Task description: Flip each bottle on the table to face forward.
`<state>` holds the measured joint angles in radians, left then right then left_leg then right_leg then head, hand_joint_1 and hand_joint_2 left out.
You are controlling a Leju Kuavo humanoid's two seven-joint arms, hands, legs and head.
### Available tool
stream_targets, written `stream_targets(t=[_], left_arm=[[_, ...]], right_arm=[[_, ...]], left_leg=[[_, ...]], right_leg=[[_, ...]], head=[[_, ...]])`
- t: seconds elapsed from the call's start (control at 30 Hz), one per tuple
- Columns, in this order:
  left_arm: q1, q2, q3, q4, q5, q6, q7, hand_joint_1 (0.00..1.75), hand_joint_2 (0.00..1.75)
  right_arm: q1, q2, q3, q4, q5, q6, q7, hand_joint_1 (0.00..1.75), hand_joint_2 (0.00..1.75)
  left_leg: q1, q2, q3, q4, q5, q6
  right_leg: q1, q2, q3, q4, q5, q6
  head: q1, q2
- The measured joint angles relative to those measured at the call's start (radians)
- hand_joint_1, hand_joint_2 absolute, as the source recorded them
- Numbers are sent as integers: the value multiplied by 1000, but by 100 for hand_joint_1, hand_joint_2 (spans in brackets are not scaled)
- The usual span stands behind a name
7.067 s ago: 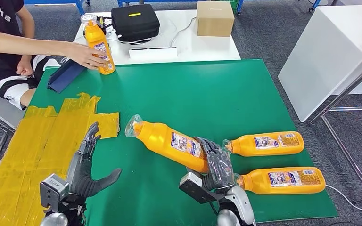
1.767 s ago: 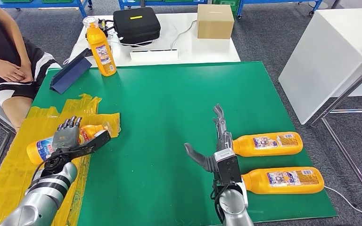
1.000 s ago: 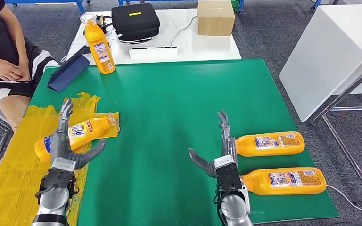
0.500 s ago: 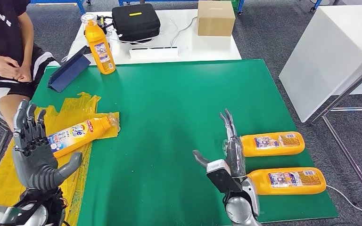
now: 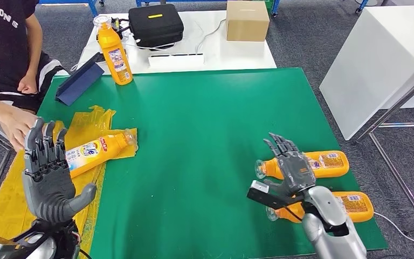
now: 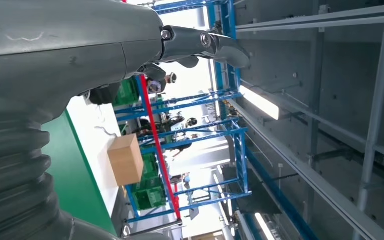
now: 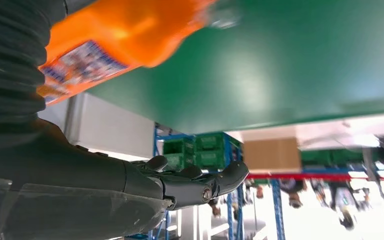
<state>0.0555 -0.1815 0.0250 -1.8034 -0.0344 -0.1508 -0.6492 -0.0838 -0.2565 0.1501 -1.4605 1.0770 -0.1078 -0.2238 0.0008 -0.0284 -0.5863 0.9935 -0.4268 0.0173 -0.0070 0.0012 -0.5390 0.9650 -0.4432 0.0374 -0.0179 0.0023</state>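
Observation:
Two orange bottles lie side by side at the table's right, the farther one and the nearer one, caps pointing left. My right hand hovers palm-down over the farther bottle's neck, fingers spread, holding nothing. The right wrist view has an orange bottle close by the wrist and the fingers stretched out free. A third bottle lies on yellow tape at the left. My left hand is raised near it, open, palm towards me. A fourth bottle stands upright at the far left corner.
A person sits at the far left, one hand reaching close to my left hand. A blue folder leans at the green table's far left edge. Behind stand a black case and a cardboard box. A white table stands right.
My right hand turned palm-down and moved right over the farther bottle's neck. My left hand stays raised off the left bottle. The person's hand has come in towards it.

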Motion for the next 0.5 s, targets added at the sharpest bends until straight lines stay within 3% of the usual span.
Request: stream_targets(t=[0.23, 0.5], left_arm=[[-25, -1, 5, 43, 12, -9, 2, 0, 175], [-31, -2, 9, 77, 22, -20, 4, 0, 175]], right_arm=[[-105, -109, -42, 161, -7, 5, -16, 0, 175], [-153, -157, -64, 276, 13, 1, -21, 0, 175]], left_leg=[[0, 0, 0, 0, 0, 0], [0, 0, 0, 0, 0, 0]], right_leg=[[0, 0, 0, 0, 0, 0], [0, 0, 0, 0, 0, 0]], head=[[0, 0], [0, 0]])
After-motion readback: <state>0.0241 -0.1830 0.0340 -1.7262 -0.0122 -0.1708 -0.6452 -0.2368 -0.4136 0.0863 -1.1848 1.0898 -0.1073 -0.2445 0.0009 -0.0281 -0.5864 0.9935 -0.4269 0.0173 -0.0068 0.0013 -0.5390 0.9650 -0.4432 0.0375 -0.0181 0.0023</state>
